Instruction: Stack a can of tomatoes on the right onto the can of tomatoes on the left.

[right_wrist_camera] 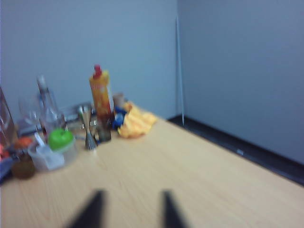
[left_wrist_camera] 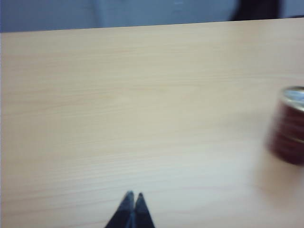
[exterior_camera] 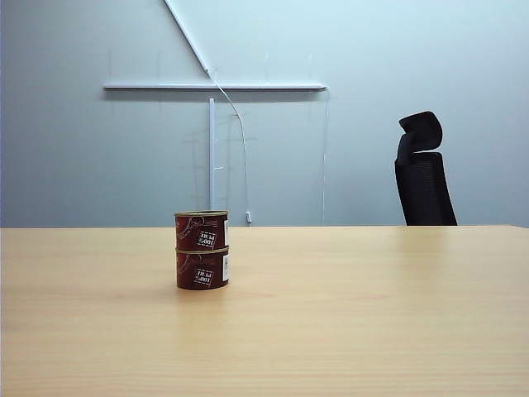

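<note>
Top can (exterior_camera: 201, 231) sits on bottom can (exterior_camera: 202, 269), left of centre (rigid, weighty; grip sides). Left gripper (left_wrist_camera: 133, 197) clenched; right gripper (right_wrist_camera: 130, 202) spread, empty.

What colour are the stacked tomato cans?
Dark red with white labels and gold rims; the top can sits on the bottom can. Exterior view shows it best.

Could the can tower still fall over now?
Maybe. The top can rests on the bottom can with nothing holding it, so a table bump could tip it. The left gripper, shut, is low over the table with the cans near; a careless swing might hit them. The right gripper, open, faces clutter it might knock.
</note>
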Motion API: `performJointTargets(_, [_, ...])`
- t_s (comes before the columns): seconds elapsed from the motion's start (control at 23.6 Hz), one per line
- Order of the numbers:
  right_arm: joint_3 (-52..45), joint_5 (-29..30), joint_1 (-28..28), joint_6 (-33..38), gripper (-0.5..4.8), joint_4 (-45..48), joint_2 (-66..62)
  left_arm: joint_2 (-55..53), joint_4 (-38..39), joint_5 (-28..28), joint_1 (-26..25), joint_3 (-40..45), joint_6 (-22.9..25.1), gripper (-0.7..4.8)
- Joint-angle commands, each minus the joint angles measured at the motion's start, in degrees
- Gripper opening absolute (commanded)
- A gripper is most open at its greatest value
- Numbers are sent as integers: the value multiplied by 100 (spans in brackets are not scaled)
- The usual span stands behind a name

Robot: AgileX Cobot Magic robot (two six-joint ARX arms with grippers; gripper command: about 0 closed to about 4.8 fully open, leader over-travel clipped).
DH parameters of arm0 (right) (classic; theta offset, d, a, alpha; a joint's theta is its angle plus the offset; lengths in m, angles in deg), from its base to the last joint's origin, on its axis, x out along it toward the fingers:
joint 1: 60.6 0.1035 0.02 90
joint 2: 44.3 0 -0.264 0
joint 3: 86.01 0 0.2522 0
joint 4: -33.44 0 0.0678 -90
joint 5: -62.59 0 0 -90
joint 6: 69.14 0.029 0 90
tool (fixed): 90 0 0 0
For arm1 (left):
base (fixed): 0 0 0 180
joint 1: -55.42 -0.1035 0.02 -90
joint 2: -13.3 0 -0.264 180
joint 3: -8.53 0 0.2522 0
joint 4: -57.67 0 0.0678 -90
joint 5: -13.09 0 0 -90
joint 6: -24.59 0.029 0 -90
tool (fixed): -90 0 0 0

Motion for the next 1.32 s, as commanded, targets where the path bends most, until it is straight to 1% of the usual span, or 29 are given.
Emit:
performJointTargets(0.04, [-9,-210,0,26,-9,-879,752,-2,46,-20,-1239,-2,39,-2])
performJointTargets(0.13, [-15,-448,2,20,-9,-1353,1038,-2,33,-109,-1482,-2,39,-2])
performJointTargets(0.25, [-140,-656,-2,2,-9,-1781,1392,-2,-13,-302,-1451,-4,39,-2])
performJointTargets(0.34, [-549,-984,-72,2,-9,-1773,1814,-2,-376,-334,-1217,-2,39,-2])
performJointTargets(0.38, [-835,-1209,-111,9,-9,-1759,2070,-2,-763,-350,-988,-2,39,-2])
performJointTargets(0.42, [-1025,-1421,-116,7,-9,-1742,2229,-2,-986,-350,-837,-2,39,-2])
performJointTargets(0.47, [-1325,-1808,-114,9,-9,-1722,2490,-2,-1176,-323,-645,-2,39,-2])
performJointTargets(0.51, [-1626,-2155,-114,9,-9,-1644,2721,-2,-1158,-160,-509,-2,39,-2])
performJointTargets(0.55, [-1823,-2328,-116,9,-9,-1572,2876,-2,-1084,-85,-457,-2,39,-2])
performJointTargets(0.68, [-2315,-2809,-116,4,-9,-1384,3230,-2,-905,-90,-396,-2,39,-2])
performJointTargets(0.76, [-2710,-3123,-116,33,-9,-1386,3504,-2,-944,-94,-396,-2,39,-2])
performJointTargets(0.85, [-2994,-3261,-116,59,-9,-1384,3698,-2,-949,-127,-398,-2,39,-2])
performJointTargets(0.93, [-3156,-3261,-116,57,-9,-1309,3792,-2,-960,-129,-404,-2,39,-2])
performJointTargets(1.32, [-3180,-3254,-114,55,-9,-1056,3834,-2,-907,-146,-428,-2,39,-2])
